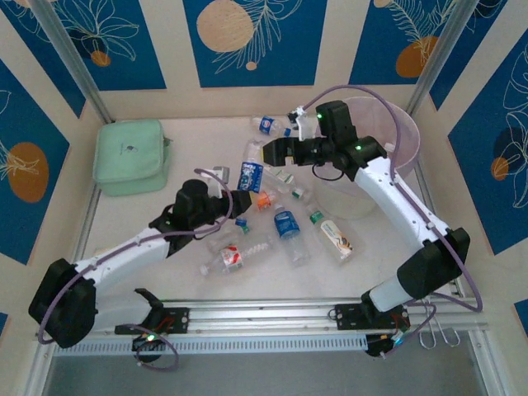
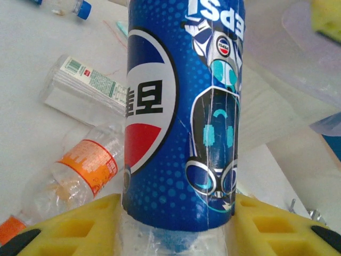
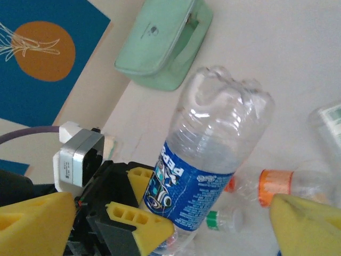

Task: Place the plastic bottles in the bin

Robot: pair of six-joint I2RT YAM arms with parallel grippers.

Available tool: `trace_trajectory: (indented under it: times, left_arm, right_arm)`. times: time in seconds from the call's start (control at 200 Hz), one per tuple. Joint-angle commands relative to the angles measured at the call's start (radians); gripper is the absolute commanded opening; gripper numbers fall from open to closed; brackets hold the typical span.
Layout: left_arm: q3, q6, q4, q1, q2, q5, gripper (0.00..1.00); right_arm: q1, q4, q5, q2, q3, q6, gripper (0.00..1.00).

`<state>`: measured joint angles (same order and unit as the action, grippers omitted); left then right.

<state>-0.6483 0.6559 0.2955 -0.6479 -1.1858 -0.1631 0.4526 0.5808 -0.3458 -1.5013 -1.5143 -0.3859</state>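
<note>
A clear plastic bottle with a blue Pepsi label (image 1: 251,175) (image 2: 181,122) (image 3: 213,154) is held up over the middle of the table. My left gripper (image 1: 241,200) (image 2: 178,229) is shut on its lower end, with a yellow pad pressed to each side. My right gripper (image 1: 276,161) (image 3: 170,229) stands open, its yellow fingers (image 3: 32,224) wide apart on both sides of this same bottle and not touching it. The bin (image 1: 394,136) (image 2: 298,48), a large pale translucent tub, stands at the back right behind my right arm. Several other plastic bottles (image 1: 286,223) lie on the table.
A mint-green square pouch (image 1: 130,157) (image 3: 165,37) lies at the back left. Loose bottles include an orange-labelled one (image 2: 88,165) and a crushed green-labelled one (image 2: 88,85) below my left gripper, plus one with a blue cap (image 1: 268,124) near the back wall.
</note>
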Motion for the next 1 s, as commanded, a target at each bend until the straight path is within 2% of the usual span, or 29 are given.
trace_trajectory:
  times: [0.0,0.115,0.31,0.39,0.5,0.57,0.67,0.725,0.785,0.856,0.931,0.996]
  left_arm:
    - [0.039,0.068,0.148,-0.046,0.034,0.123,0.25]
    - [0.072,0.105,0.211,-0.087,0.028,0.162,0.25]
    - [0.069,0.144,0.295,-0.129,-0.030,0.162,0.25]
    - [0.040,0.137,0.274,-0.143,-0.048,0.164,0.26]
    - [-0.015,0.101,0.200,-0.165,-0.071,0.176,0.27]
    - [-0.023,0.104,0.225,-0.172,-0.090,0.165,0.27]
    - [-0.026,0.124,0.267,-0.175,-0.123,0.162,0.28]
    - [-0.031,0.135,0.273,-0.177,-0.139,0.163,0.30]
    - [-0.036,0.141,0.279,-0.179,-0.151,0.163,0.34]
    - [-0.038,0.142,0.277,-0.180,-0.155,0.168,0.39]
    - [-0.033,0.142,0.271,-0.179,-0.152,0.175,0.47]
    - [-0.019,0.145,0.271,-0.180,-0.143,0.178,0.60]
  right_arm:
    - [0.007,-0.038,-0.094,-0.007,0.053,-0.030,0.97]
    - [0.011,-0.071,-0.090,-0.019,0.105,-0.051,0.98]
    - [0.014,-0.161,-0.137,-0.062,0.133,-0.101,0.91]
    - [0.018,-0.162,-0.087,-0.086,0.123,-0.081,0.89]
    - [0.008,-0.183,-0.089,-0.106,0.111,-0.075,0.82]
    - [0.009,-0.225,-0.133,-0.110,0.118,-0.095,0.76]
    - [0.027,-0.240,-0.155,-0.129,0.117,-0.087,0.74]
    - [0.036,-0.208,-0.132,-0.145,0.100,-0.064,0.64]
    - [0.037,-0.179,-0.114,-0.152,0.085,-0.050,0.54]
    - [0.034,-0.173,-0.107,-0.138,0.088,-0.050,0.47]
    - [0.032,-0.170,-0.090,-0.121,0.091,-0.047,0.44]
    - [0.031,-0.168,-0.081,-0.113,0.088,-0.047,0.43]
